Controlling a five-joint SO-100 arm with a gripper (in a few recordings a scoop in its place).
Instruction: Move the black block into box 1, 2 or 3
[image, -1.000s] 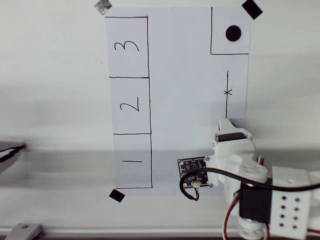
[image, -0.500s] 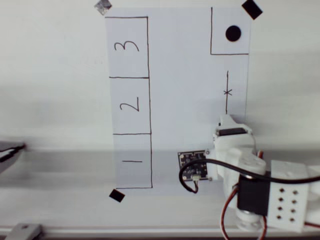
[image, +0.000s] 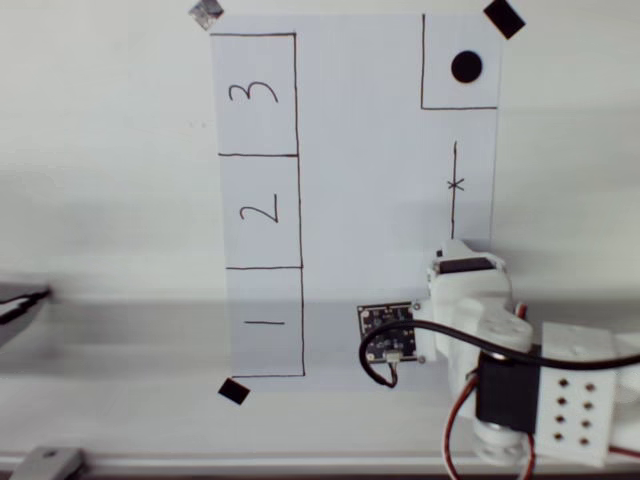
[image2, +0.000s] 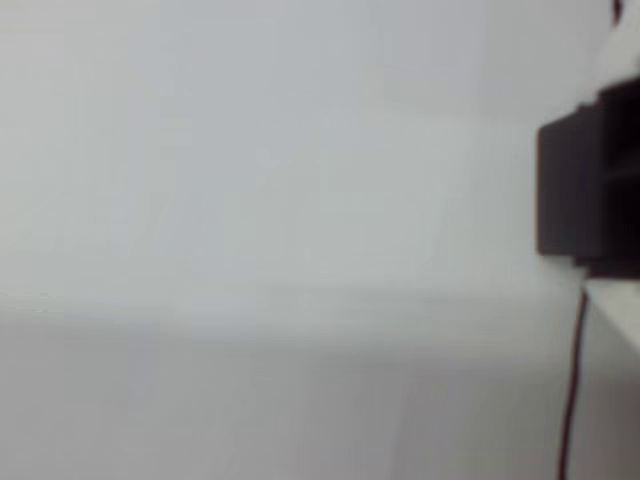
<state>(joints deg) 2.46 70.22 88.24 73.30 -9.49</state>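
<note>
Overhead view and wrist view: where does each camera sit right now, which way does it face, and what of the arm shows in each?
Overhead view: fixed above the table, looking straight down on the white paper sheet with box 1; the white arm enters from the lower right.
Wrist view: rides on the arm, facing a blurred pale surface; a dark part of the arm's own body and a thin cable sit at the right edge.
Shared: both show the pale surface and the arm's body.
</note>
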